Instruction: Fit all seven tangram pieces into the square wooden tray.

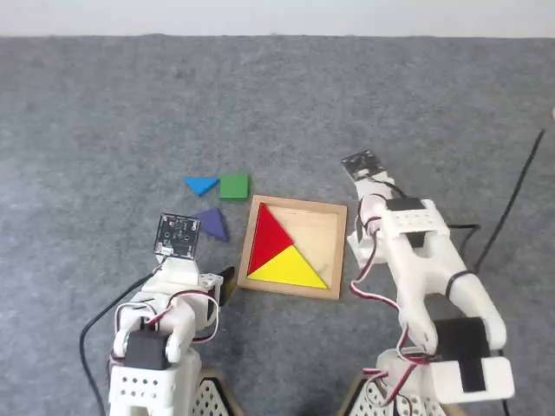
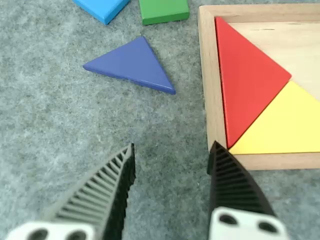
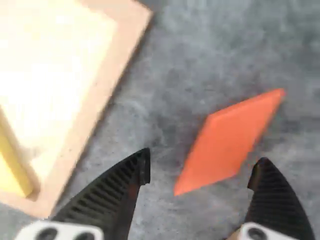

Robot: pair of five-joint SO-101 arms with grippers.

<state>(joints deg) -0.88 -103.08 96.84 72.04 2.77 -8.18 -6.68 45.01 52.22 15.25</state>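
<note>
While the red triangle (image 2: 245,75) and the yellow triangle (image 2: 285,125) are lying flat in the square wooden tray (image 1: 299,204), meeting edge to edge in one half of it, the left gripper (image 2: 173,146) is hanging low over the grey carpet (image 1: 104,113) with its jaws spread wide and nothing between them. One of its fingertips (image 2: 220,160) is lying over the tray's nearest corner in the left wrist view; whether it is touching the wood cannot be told. The two seated triangles are lying just ahead of that fingertip.

Straight ahead of the left gripper, out on the carpet, the purple triangle (image 2: 132,64) is lying nearest. Beyond it, the green square (image 2: 164,10) and the blue triangle (image 2: 102,6) are lying just beside each other, well apart from the fingers.

On the tray's far side from the left gripper, the right gripper (image 3: 203,157) is also standing open and empty above the carpet. The orange parallelogram (image 3: 230,140) is lying flat just ahead of its fingertips, in line with the gap between them and nearer one finger than the other. The tray's rim is running past the other finger, apart from the parallelogram.
</note>
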